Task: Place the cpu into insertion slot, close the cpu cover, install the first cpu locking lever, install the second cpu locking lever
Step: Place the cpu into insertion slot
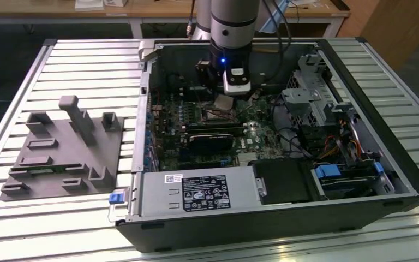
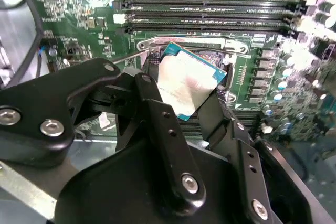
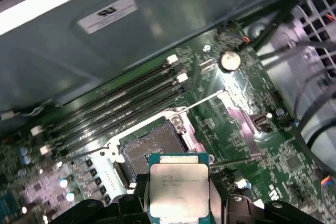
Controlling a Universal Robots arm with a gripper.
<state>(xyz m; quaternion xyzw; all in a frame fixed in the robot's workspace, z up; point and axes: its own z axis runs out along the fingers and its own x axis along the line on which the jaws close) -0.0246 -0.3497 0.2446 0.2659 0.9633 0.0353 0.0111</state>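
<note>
My gripper point(image 1: 226, 100) hangs inside the open computer case, shut on the cpu point(image 1: 224, 102). The cpu point(image 3: 177, 190) is a small square chip with a pale metal top and a green edge, clamped by its sides between black fingers point(image 2: 157, 114). In the second wrist view the cpu point(image 2: 186, 85) sits tilted. It hovers just above and slightly to one side of the insertion slot point(image 3: 152, 148), whose dark centre lies bare inside a metallic rim. The cpu cover point(image 3: 239, 106) stands flipped open beside the slot. A thin locking lever point(image 3: 202, 100) is raised.
Long black memory slots point(image 2: 210, 9) run beside the socket. A black fan unit point(image 1: 211, 143), a labelled power supply box point(image 1: 195, 194), a drive cage point(image 1: 311, 103) and loose cables point(image 1: 297, 136) crowd the case. A grey fixture point(image 1: 60, 147) lies on the slatted table at the exterior view's left.
</note>
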